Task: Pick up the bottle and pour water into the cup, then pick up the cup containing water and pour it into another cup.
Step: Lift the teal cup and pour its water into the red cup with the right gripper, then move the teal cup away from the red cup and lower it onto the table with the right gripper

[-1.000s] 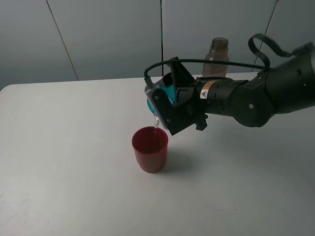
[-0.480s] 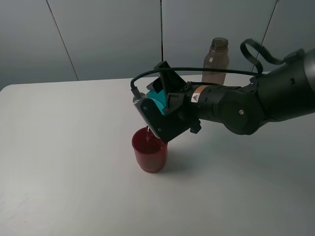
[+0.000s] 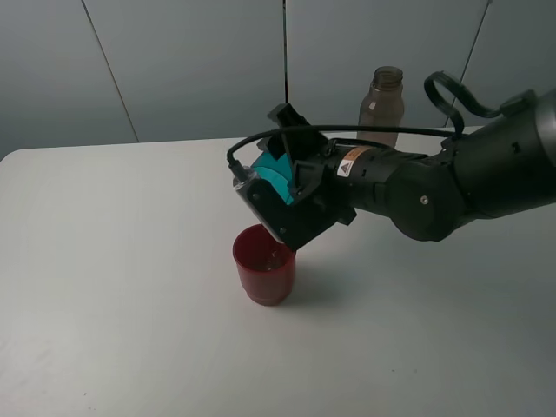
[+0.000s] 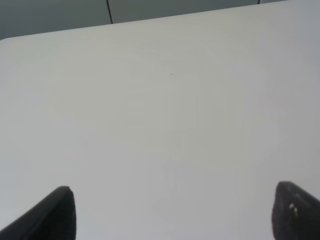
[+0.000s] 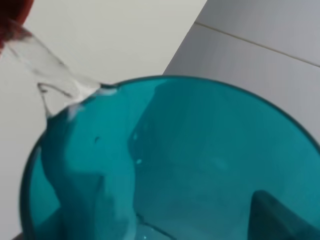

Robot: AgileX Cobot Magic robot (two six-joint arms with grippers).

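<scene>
On the left half of the white tabletop (image 3: pixel 113 287) nothing stands. The left gripper (image 4: pixel 172 212) is seen only in the left wrist view, where its two dark fingertips (image 4: pixel 55 212) appear at opposite edges, spread wide apart with bare tabletop between them.

Near the middle of the tabletop, the red cup (image 3: pixel 265 264) stands upright. Directly above and slightly to the right of its rim, the right gripper (image 3: pixel 287 187) is clamped on the teal cup (image 3: pixel 274 171), jaws narrowed against its sides. The teal cup is tipped steeply, mouth pointing down and left toward the red cup, clear of the tabletop. In the right wrist view, water (image 5: pixel 47 65) runs in a clear stream over the lip of the teal cup toward the red cup, whose edge shows at the corner of that view.

Behind the right arm (image 3: pixel 452 178), toward the far edge of the tabletop, the bottle (image 3: pixel 382 106) stands upright, uncapped, well apart from both cups.
</scene>
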